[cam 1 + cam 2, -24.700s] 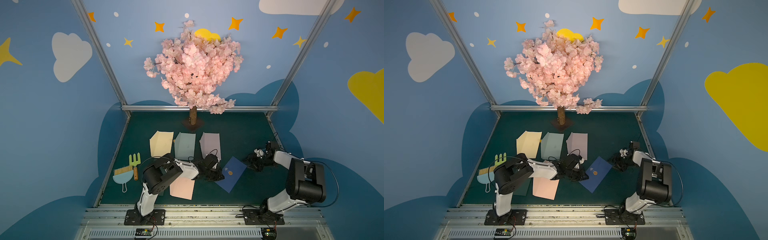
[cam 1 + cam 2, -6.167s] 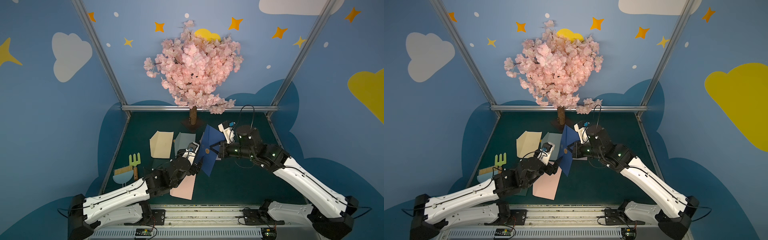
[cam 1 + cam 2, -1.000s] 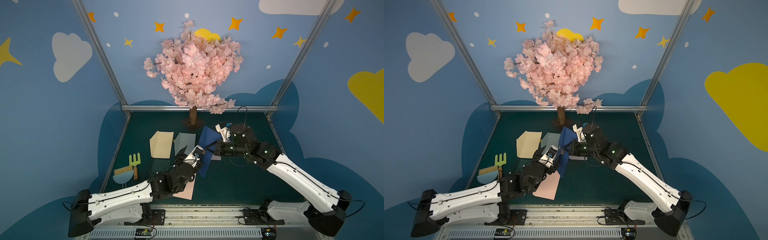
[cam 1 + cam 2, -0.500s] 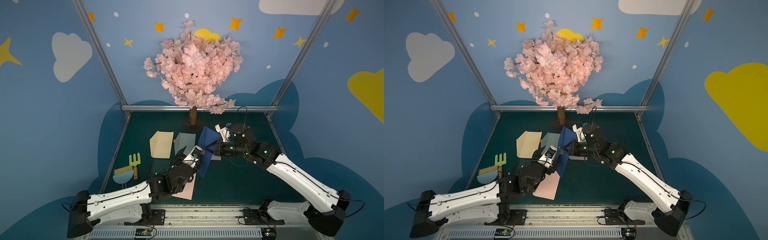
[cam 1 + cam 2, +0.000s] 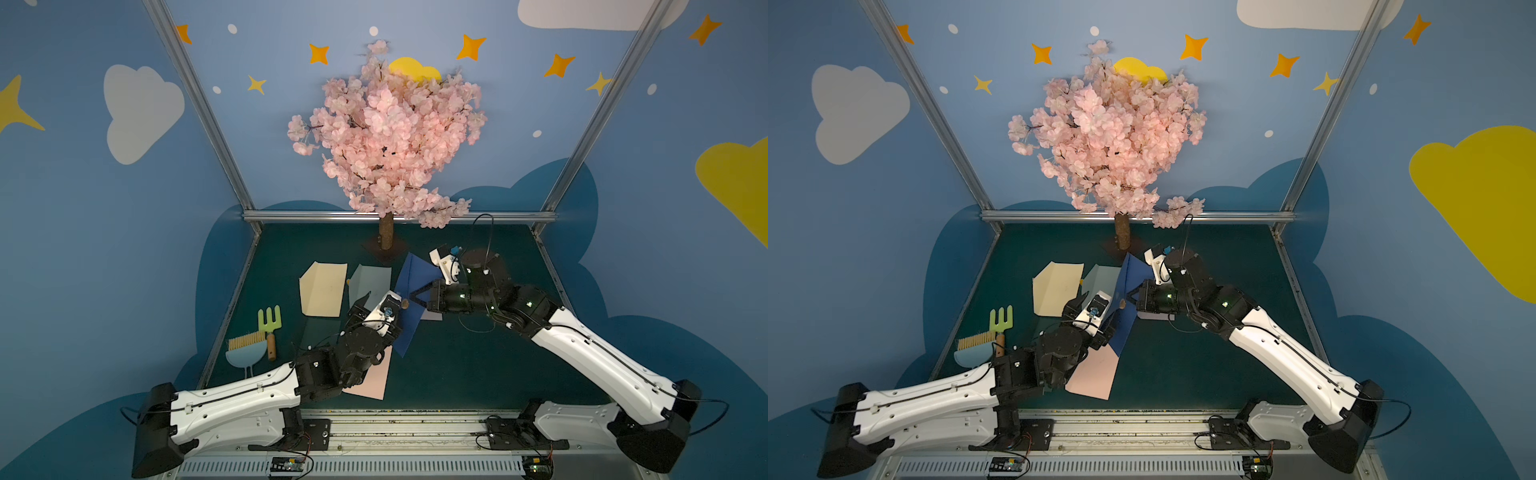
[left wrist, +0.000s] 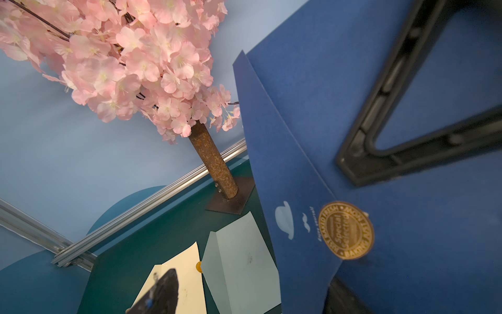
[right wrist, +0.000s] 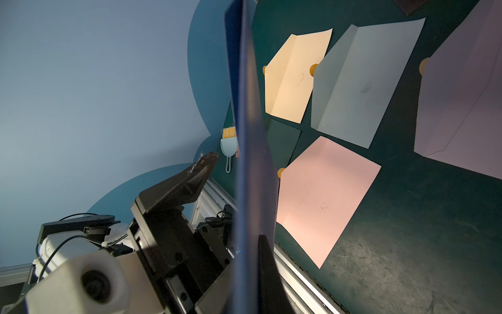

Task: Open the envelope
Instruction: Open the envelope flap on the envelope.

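The navy envelope (image 5: 415, 272) stands upright above the bench (image 5: 478, 365), its long axis running roughly 12 to 6 o'clock in both top views. The right pincer (image 5: 411, 296), reaching in from 3 o'clock, pinches it. The left pincer (image 5: 384, 299), spread wide, is nearer the gold seal (image 6: 346, 231), which sits just at its 3 o'clock. The flap tip seems to lie between its fingers. Much earlier the envelope lay flat on the bench, a gripper low at each side of it.
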Motion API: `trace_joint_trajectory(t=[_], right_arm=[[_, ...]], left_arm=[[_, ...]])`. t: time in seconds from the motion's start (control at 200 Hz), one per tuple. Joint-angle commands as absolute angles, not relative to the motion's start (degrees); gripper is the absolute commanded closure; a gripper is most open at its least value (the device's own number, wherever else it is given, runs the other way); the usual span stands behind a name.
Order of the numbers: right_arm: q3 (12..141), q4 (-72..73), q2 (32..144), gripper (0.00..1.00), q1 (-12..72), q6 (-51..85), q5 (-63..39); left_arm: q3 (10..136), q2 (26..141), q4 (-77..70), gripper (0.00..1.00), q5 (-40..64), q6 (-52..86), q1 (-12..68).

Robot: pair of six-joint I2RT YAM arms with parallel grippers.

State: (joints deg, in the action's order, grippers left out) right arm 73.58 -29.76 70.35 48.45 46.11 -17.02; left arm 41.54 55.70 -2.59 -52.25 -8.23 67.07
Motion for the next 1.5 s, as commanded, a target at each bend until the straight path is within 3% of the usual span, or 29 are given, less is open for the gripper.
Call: trace_joint_trajectory(t=[0.0,1.492], right_arm=[[72.62,-31.16,69.33,1.0,48.7,45.97,-19.51],[72.47,-31.04,69.53,1.0,48.68,45.71,-19.85]], left_arm=[[41.66,54.6,-4.26,0.19,-53.0,-6.84,66.36],[41.4,53.92,-3.6,0.19,-52.58,-6.18,65.74]])
